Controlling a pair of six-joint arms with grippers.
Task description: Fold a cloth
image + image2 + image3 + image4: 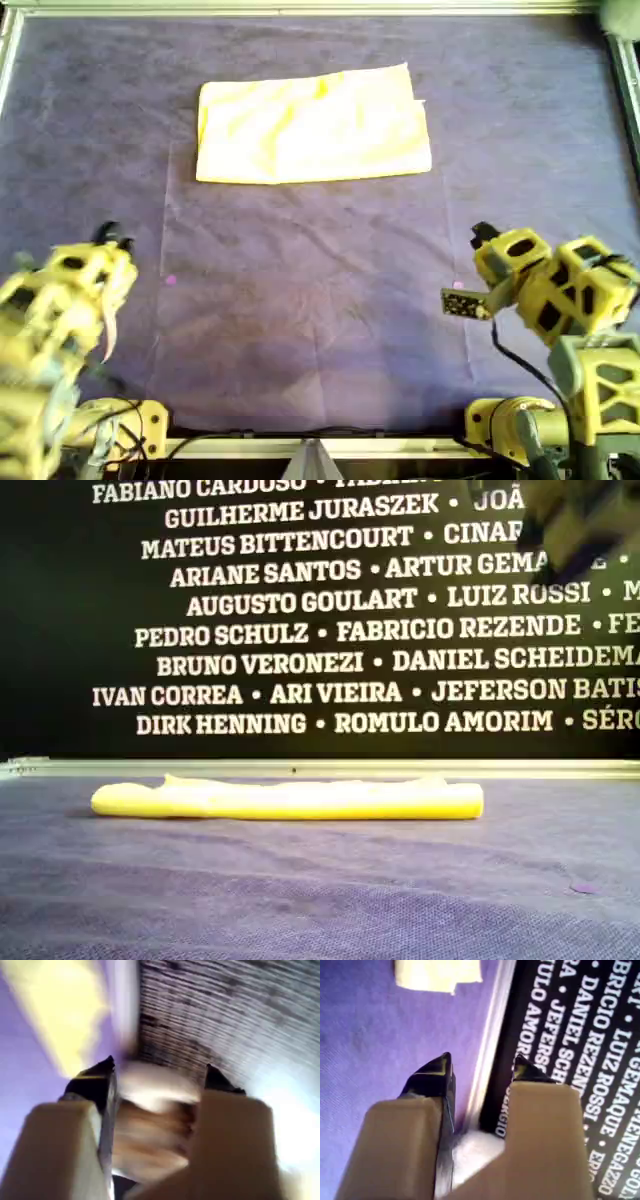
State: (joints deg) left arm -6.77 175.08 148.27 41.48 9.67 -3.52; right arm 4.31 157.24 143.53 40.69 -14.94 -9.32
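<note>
The yellow cloth [313, 128] lies flat as a wide rectangle on the far half of the table, doubled over on itself; the exterior view shows the cloth [290, 800] as a low, thick strip. My left gripper [108, 335] hangs at the overhead view's lower left, far from the cloth. In its blurred wrist view the left gripper [160, 1075] is open and holds nothing. My right gripper [460, 303] sits at the overhead view's lower right, also apart from the cloth. The right gripper [481, 1062] is open and empty, with a corner of the cloth [437, 975] seen far ahead.
A dark purple covering [320, 300] spans the table, creased in the middle. A metal rim [320, 768] runs along the far edge, below a black wall with white names [360, 630]. Small pink marks [170, 281] dot the covering. Cables [520, 365] trail near the arm bases.
</note>
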